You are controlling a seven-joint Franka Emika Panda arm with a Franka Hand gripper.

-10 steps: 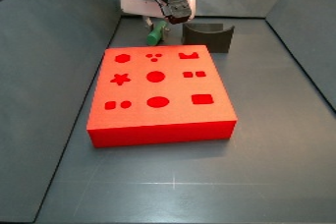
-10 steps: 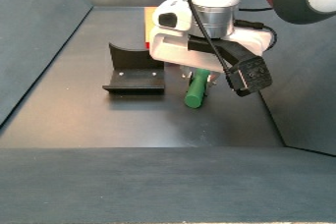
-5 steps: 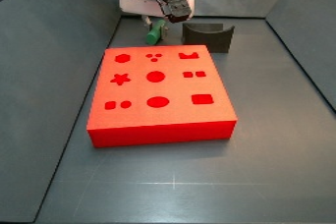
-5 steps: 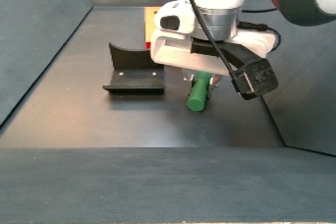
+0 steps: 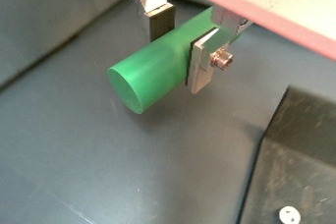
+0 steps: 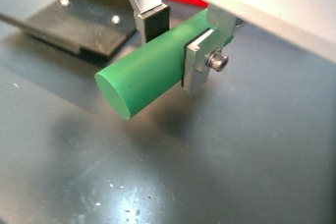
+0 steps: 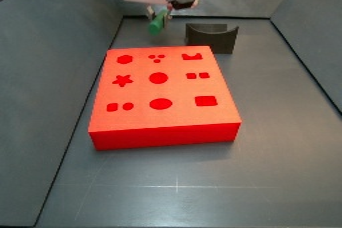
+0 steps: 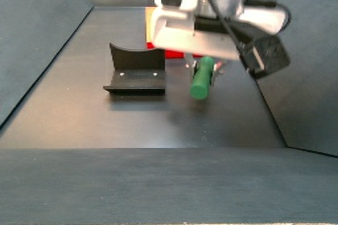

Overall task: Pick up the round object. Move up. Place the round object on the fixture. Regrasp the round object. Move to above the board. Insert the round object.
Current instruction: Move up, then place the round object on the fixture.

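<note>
Above the floor beside the fixture [image 8: 133, 69], pincer [image 5: 182, 43] pinching the round object [image 5: 159, 61] across its middle, long axis tilted.

Dark grey floor [image 7: 187, 187] enclosed by low, dull grey walls [image 8: 46, 41].

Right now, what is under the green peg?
Only bare grey floor lies under the green peg, held clear of it by the gripper. The fingers cover its middle.

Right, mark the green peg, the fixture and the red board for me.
round object [image 5: 147, 69], wrist view, curved side near its round end.
fixture [image 8: 134, 71], side view, its base plate.
board [image 7: 160, 97], side view, bare top face.
gripper [image 6: 179, 37], wrist view, clamping the peg.
</note>
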